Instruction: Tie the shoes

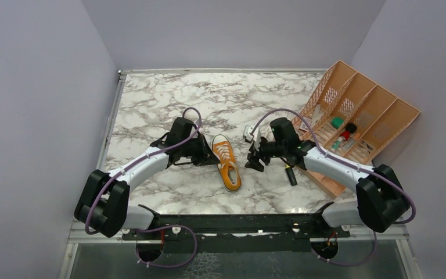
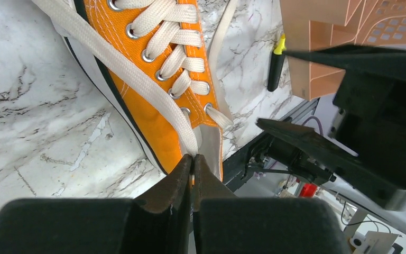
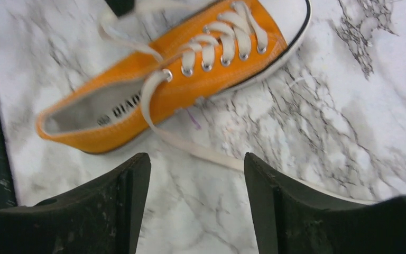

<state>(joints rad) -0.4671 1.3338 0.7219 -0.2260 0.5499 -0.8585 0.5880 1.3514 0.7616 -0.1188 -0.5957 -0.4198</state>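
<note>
Closest to your left wrist camera, the left tool [image 2: 193,161] has its 2 fingers pressed together on a white lace strand [image 2: 111,58], pinching it right at the tips, held up above the side of the shoe. From there the strand runs over the orange canvas. A grip that far out looks chosen to leave you free length to carry across.

Next comes the sneaker [image 1: 227,164], sitting sole-down on the marble tabletop [image 1: 168,99] between the 2 arms. Its toe cap points away from the bases, and its laces are threaded but not knotted.

On its right side, the other lace strand [image 3: 190,147] trails loose from the top eyelet onto the tabletop. Your right tool [image 3: 196,159] hangs over that strand with fingers spread wide, touching nothing, placed so a descent would straddle it.

I judge you are at the gathering step: 1 end held, 1 left to take, no cross made yet.

Further right, a marker [image 1: 291,174] lies beside the orange rack [image 1: 360,110], off to the side of the sneaker.
</note>
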